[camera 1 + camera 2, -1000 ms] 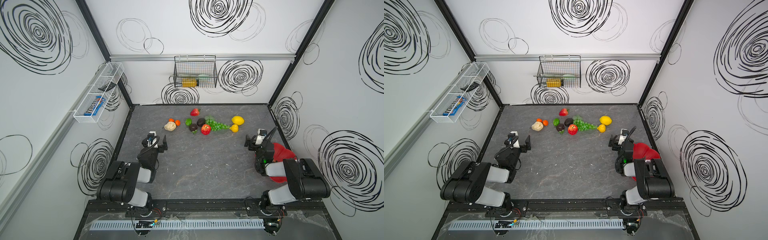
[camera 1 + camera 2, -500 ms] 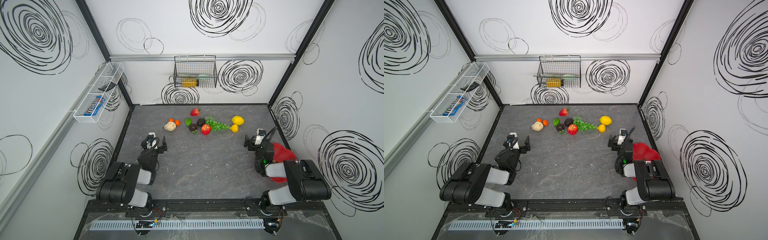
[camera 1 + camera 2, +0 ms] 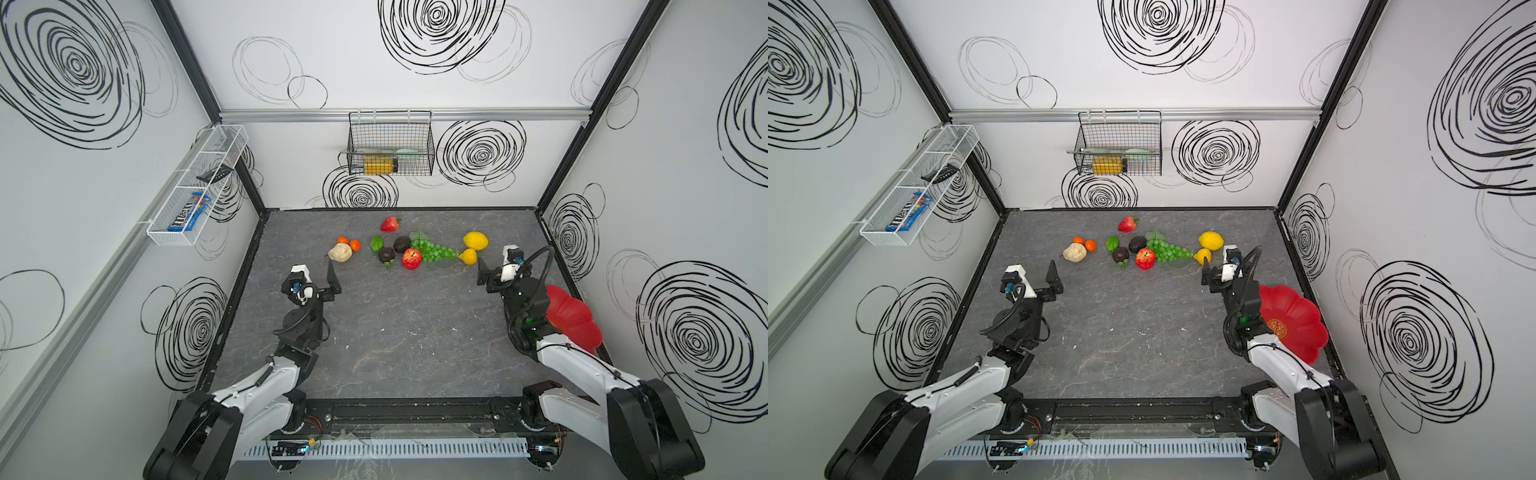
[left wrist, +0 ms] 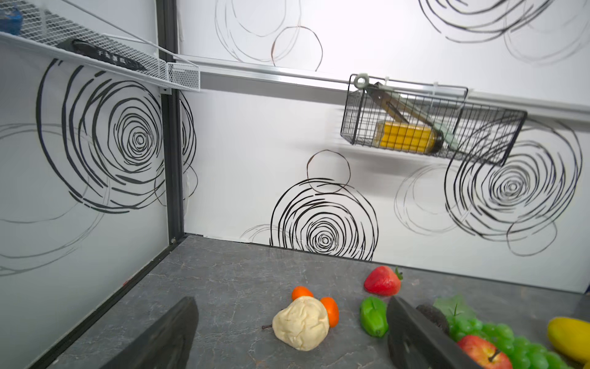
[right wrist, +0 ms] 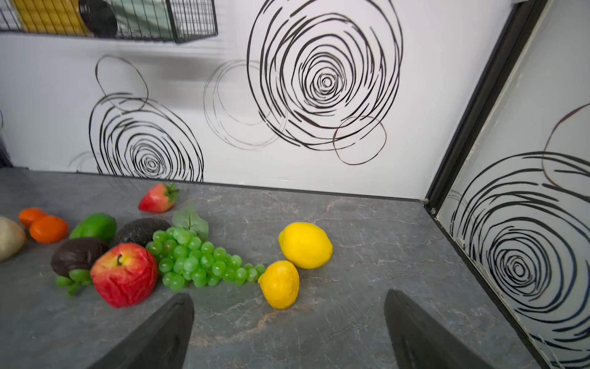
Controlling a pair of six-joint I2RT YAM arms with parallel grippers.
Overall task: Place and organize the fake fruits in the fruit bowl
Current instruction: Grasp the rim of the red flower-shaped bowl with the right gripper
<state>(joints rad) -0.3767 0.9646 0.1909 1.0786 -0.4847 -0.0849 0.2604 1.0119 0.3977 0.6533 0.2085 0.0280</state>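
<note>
The fake fruits lie in a loose row near the back of the table: cream lumpy piece [image 3: 340, 252], two oranges [image 3: 349, 242], lime [image 3: 377, 244], strawberry [image 3: 390, 224], two avocados [image 3: 402, 244], apple [image 3: 411, 258], grapes [image 3: 434, 250], lemon [image 3: 475, 240] and pear [image 3: 468, 256]. The red fruit bowl [image 3: 1291, 328] sits at the right edge, partly behind the right arm. My left gripper [image 4: 292, 303] hangs open short of the cream piece [image 4: 301, 322]. Open and holding nothing, my right gripper [image 5: 289, 295] faces the pear [image 5: 280, 284].
A black wire basket [image 3: 390, 143] with a yellow bottle hangs on the back wall. A white mesh tray [image 3: 195, 187] is fixed to the left wall. Walls close in the left, back and right of the dark table [image 3: 395, 332].
Both grippers have edged a little toward the row of fruits at the back. Both stay open, and no fruit has moved.
</note>
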